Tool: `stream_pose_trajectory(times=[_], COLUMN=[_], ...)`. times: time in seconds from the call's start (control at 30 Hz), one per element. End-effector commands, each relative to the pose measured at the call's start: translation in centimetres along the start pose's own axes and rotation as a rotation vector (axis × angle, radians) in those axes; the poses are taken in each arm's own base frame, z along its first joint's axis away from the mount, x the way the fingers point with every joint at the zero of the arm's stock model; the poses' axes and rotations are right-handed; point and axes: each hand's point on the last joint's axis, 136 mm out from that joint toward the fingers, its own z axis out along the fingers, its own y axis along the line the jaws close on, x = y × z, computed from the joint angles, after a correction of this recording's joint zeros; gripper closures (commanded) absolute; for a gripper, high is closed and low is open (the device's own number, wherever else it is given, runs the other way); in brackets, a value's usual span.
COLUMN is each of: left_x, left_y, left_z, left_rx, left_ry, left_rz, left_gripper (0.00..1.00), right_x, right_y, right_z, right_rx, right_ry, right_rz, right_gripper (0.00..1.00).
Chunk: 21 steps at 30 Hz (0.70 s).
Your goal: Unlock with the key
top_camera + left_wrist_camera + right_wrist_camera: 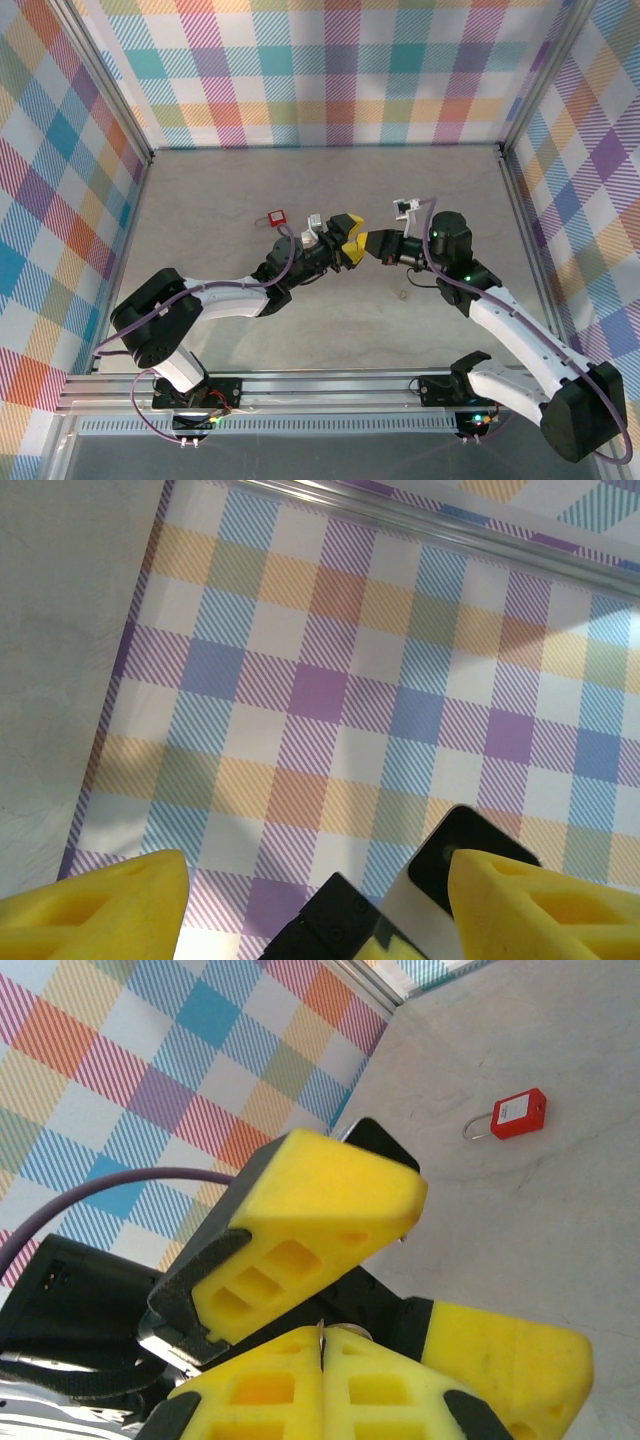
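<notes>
Nearest the viewer, the 2 arm bases sit at the near edge of the bench (pixel 210 190). The left arm (pixel 205 297) reaches in from the near left and the right arm (pixel 512 332) from the near right. Their tips meet around the middle of the bench.

Right gripper (pixel 371 245): its yellow pads are pressed together. In the right wrist view a thin metal sliver, taken to be the key (pixel 320 1331), shows at the seam between them. Only that edge is visible.

Left gripper (pixel 354 236): its yellow fingers (pixel 110 905) are spread wide. It faces the right gripper head-on, and in the right wrist view one finger stands above the right gripper's tip and the other beside it. Whether the 2 grippers touch cannot be told.

Further back and to the left, the red padlock (pixel 275 216) lies flat on the bench, apart from both grippers. Its shackle looks closed.

Beyond it, the checked wall (pixel 320 70) closes the far side.
</notes>
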Motion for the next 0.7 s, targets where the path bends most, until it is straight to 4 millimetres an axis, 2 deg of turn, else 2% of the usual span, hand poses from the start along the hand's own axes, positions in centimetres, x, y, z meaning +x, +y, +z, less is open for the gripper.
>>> stream_pose_trajectory(times=[0.0,0.23,0.33,0.4,0.5,0.67], left_x=[0.4,-0.1,0.2,0.7,1.0,2.0], left_y=[-4.1,-4.1,-4.2,-4.0,-3.4,-3.5], left_z=[-0.2,-0.8,-0.6,-0.2,-0.2,-0.3], left_rx=[0.125,0.123,0.116,0.095,0.088,0.1], left_ry=[0.009,-0.002,0.014,0.036,0.047,0.072], left_rz=[0.0,0.013,0.019,0.022,-0.012,-0.061], left_gripper=[0.39,0.58,0.59,0.52,0.36,0.24], right_x=[-0.4,0.2,0.1,-0.5,-1.4,-2.4], right_y=[0.9,0.5,0.3,0.6,1.3,1.8], right_z=[-0.6,-1.2,-1.3,-1.3,-1.2,-1.1], right_rx=[-0.025,-0.004,0.011,0.008,-0.018,-0.059], right_ry=[-0.042,-0.043,-0.058,-0.072,-0.103,-0.167], right_rz=[-0.03,-0.037,-0.04,-0.049,-0.065,-0.071], right_gripper=[1.0,1.0,1.0,1.0,1.0,1.0])
